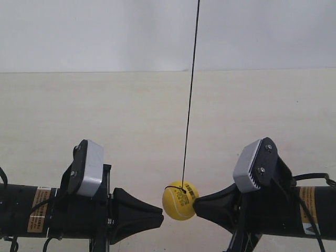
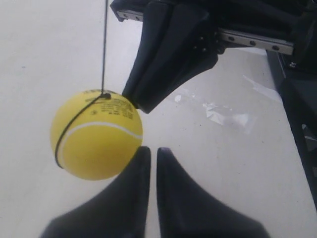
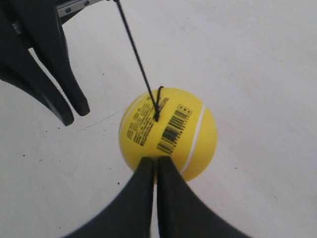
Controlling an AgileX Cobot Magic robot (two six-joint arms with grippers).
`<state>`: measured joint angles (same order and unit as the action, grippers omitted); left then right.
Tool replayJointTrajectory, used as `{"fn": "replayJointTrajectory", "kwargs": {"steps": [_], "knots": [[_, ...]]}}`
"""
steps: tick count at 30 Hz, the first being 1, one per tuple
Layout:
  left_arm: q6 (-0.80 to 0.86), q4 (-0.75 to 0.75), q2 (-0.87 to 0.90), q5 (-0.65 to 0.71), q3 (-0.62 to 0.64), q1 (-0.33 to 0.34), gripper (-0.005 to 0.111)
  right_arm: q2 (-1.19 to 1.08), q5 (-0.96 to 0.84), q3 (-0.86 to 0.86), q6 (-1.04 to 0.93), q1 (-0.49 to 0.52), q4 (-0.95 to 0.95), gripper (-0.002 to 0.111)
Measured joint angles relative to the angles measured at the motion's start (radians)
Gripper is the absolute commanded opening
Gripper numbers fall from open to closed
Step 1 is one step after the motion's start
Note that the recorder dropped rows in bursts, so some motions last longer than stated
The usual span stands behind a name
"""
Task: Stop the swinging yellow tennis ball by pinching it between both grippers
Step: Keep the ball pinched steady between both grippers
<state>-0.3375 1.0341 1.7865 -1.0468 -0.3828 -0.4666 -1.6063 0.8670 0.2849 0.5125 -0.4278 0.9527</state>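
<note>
Hanging yellow tennis ball (image 3: pixel 198 141) touches right gripper (image 3: pixel 154 159), jaws together.

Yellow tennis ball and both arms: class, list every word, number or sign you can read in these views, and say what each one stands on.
Nothing here reads letter for letter.
Barcode on the yellow tennis ball: bars show, digits too small.
Print block beside it: several lines, blurred.
Orange label on the arm at the exterior view's left: too small.
Orange label on the arm at the exterior view's right: too small.
</note>
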Motion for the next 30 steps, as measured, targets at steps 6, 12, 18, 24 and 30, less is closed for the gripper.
{"fn": "replayJointTrajectory", "kwargs": {"steps": [6,12,18,24,30], "knots": [[0.000,0.000,0.000,0.000,0.000,0.000,0.005,-0.002,0.002,0.005,-0.011,0.000,0.000,0.000],[0.000,0.000,0.002,-0.002,0.000,0.000,0.005,-0.002,0.002,0.005,-0.019,0.000,-0.004,0.000],[0.008,0.000,0.026,-0.006,0.000,0.000,0.005,-0.002,0.000,0.005,-0.025,0.000,-0.019,0.000],[0.010,0.000,0.025,-0.026,0.000,0.000,0.005,-0.009,0.010,0.005,-0.025,0.000,-0.019,0.000],[0.011,0.000,0.025,-0.028,0.000,0.000,0.005,-0.012,0.024,0.005,-0.025,0.000,-0.019,0.000]]}}
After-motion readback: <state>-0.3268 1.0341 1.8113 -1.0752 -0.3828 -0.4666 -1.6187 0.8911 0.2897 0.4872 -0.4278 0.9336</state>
